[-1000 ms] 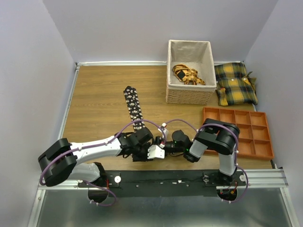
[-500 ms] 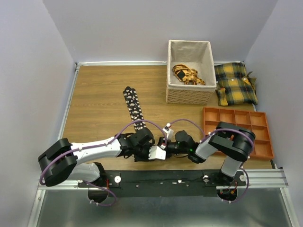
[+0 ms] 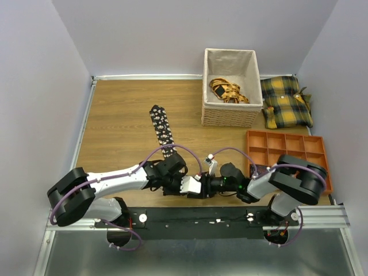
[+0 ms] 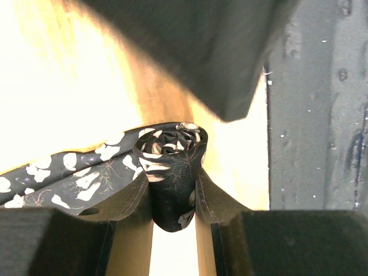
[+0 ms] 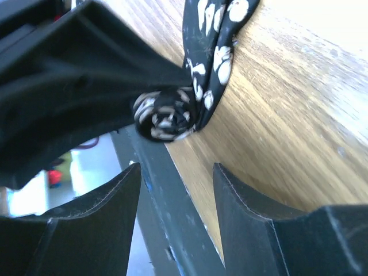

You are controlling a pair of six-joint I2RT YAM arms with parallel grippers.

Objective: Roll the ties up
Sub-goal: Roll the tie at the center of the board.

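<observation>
While the two arms are meeting low at the near edge of the wooden bench (image 3: 121,109), only one tie (image 3: 162,131) is lying on it. It is a long narrow strip of black fabric, printed with small pale flowers. Its far end is lying flat and pointing toward the back of the bench. Its near end is winding into one small tight coil (image 4: 169,167), and the layers are showing as a spiral. The left pincer (image 4: 173,201) is clenching this coil, with its two dark fingers pressing on both sides of it, just beside the black rail at the front. The right pincer (image 5: 175,172) is standing released, its two fingers apart with nothing between them, and the coil is sitting just beyond their tips.

At the back right one rectangular basket (image 3: 230,117) is standing, woven of pale fibre and lined with light cloth. A tangle of yellow-and-black bands (image 3: 227,90) is lying inside, and I cannot tell how many. Just beside the basket, two soft plaid cushions (image 3: 286,102), yellow and black, are lying together. In front of them one flat orange tray (image 3: 287,134), divided into square compartments, is resting, and the right arm is partly covering it.
</observation>
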